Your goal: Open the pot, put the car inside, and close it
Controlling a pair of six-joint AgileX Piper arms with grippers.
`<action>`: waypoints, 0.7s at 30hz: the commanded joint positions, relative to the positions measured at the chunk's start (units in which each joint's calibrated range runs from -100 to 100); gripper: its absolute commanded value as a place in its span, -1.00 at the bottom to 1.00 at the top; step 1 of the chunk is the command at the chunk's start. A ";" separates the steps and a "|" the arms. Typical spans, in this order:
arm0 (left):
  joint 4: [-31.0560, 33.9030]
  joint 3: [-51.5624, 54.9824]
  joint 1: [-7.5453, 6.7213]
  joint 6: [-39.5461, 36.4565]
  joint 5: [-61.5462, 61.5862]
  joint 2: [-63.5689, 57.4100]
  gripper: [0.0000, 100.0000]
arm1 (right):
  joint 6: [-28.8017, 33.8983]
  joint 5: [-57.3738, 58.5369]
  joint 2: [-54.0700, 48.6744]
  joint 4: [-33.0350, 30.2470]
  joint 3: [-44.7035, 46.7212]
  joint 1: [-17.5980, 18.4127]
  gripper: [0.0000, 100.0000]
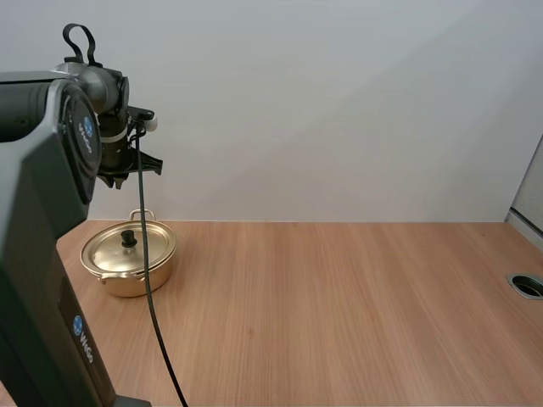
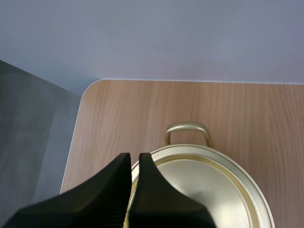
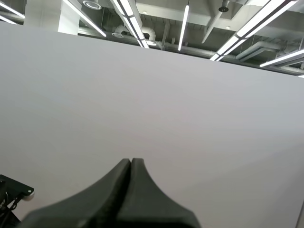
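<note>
- Hovering my left gripper [image 2: 134,157] above the pot [image 1: 136,273], I am closing its slightly parted fingers on nothing. They grip no part of the pot.
- Just beneath those fingertips sits the lid [image 2: 204,185], seated on the pot, so I judge the pot already opened and closed again.
- Beyond the tips, on the pot's far side, stands a loop handle [image 2: 187,127]. The black knob [image 1: 129,239] at the lid's middle lies below me, and I judge it the part for lifting the lid.
- To take that knob I would first have to part the fingers wider, then come down around it.
- My right gripper [image 3: 130,162] is clenched empty, raised toward the wall and well apart from the pot, likely to leave the left room.
- Under my left gripper, the pot rests on the table [image 1: 339,297] near its corner.
</note>
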 commanded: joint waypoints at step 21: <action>-0.29 0.52 0.03 0.05 -1.66 -18.21 -1.00 | 6.92 -24.95 0.12 -7.60 58.36 -0.02 -1.00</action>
